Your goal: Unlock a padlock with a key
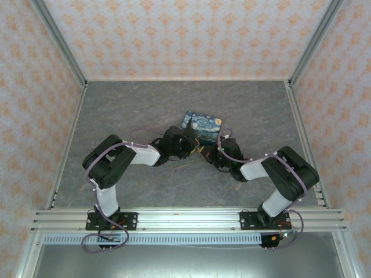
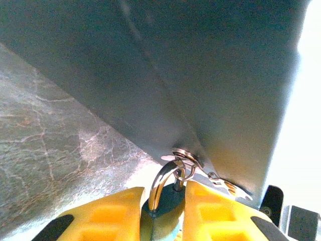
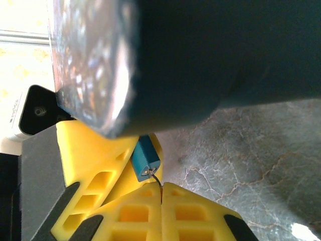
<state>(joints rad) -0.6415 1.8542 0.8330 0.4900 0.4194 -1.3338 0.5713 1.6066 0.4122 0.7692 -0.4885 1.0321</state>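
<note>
**A:** Yellow fingers (image 2: 115,216) of the left gripper (image 2: 165,190) sit at 6 o'clock in its wrist view. Together or apart?

**B:** Clamped on a small teal padlock (image 2: 159,221). Its silver shackle (image 2: 156,183) rises toward 12 o'clock and hooks the rings (image 2: 184,161) on the starry-night block (image 2: 200,75).

**A:** And the right gripper (image 3: 161,193)?

**B:** Pressed together. A thin dark sliver (image 3: 159,182) pokes from the seam toward the padlock's silver-spotted end at 11 o'clock. Whether that is the key, I cannot tell.

**A:** From above?

**B:** The block lies near the grey table's (image 1: 116,110) centre, at 12 o'clock of the meeting grippers. The arms reach in from 8 and 4 o'clock.
</note>
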